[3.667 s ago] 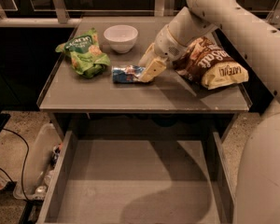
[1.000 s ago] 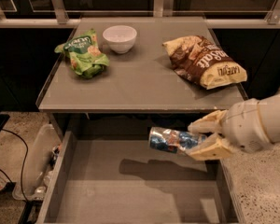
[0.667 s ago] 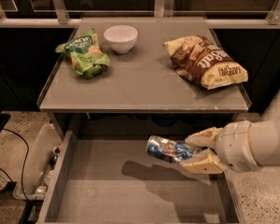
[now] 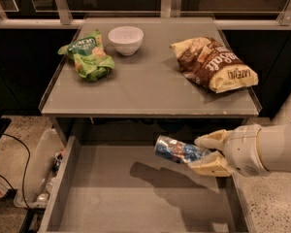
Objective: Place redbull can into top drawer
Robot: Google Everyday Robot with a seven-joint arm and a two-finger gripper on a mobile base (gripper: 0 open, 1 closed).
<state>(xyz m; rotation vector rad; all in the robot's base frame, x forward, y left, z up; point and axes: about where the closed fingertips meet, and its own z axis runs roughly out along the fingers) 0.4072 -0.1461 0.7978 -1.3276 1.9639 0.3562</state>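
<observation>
One gripper (image 4: 202,153) reaches in from the right edge, over the right part of the top drawer (image 4: 111,200), just below the front edge of the grey table (image 4: 145,89). Its two pale fingers (image 4: 209,165) are closed around one end of the single redbull can (image 4: 177,150). The can lies nearly on its side, with its free end pointing left and slightly up. It hangs over the drawer's flat bottom rather than resting on it, and its shadow falls on the grey bottom below and to the left. The drawer is pulled out.

Three things sit on the table top, two close together and one apart:
- one white bowl (image 4: 126,39) near the back
- one green snack bag (image 4: 87,56) to the bowl's left
- one brown and cream chip bag (image 4: 214,64) on the right side

On the floor to the left of the drawer stands one clear bin (image 4: 35,171), and one dark cable (image 4: 20,148) curves past it
</observation>
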